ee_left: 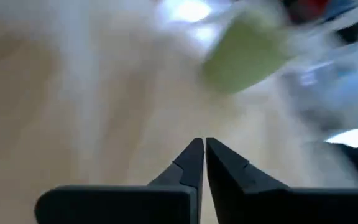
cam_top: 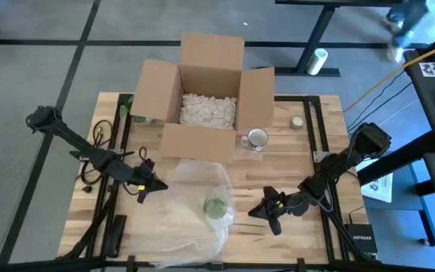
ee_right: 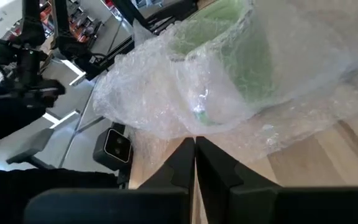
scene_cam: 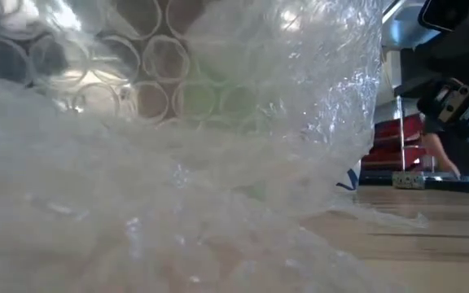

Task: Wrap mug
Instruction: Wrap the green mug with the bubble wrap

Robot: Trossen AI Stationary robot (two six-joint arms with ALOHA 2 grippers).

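green mug (cam_top: 214, 206): stands on the bubble wrap sheet (cam_top: 191, 208) near the front-middle of the bench (cam_top: 293, 162). Rim up in the high view. Wrap partly bunched over and around it per the right wrist view (ee_right: 229, 56); not fully enclosed from above.
bubble wrap: large clear sheet, spread from centre of bench to the front edge. Crumpled, fills almost the whole low view (scene_cam: 177, 163), right up against that camera.
left gripper (cam_top: 157, 185): at the left edge of the wrap, low over the bench. Jaws closed, tips pressed together in the left wrist view (ee_left: 199, 149), nothing between them. Mug is a green blur ahead (ee_left: 247, 53).
right gripper (cam_top: 257, 212): just right of the wrap, pointing at the mug. Jaws closed, tips meeting in the right wrist view (ee_right: 194, 146), nothing gripped. Tips just short of the wrap edge; contact can't be told.
cardboard box (cam_top: 206, 94): open, flaps out, at the back-middle of the bench. White packing peanuts (cam_top: 208, 109) inside.
second mug (cam_top: 257, 139): white/metallic, stands on the bench just beside the box's front right corner, well apart from the wrap.
small round item (cam_top: 297, 122): on the bench right of the box; too small to identify.
router (cam_top: 361, 240): dark box with a label, front right corner.
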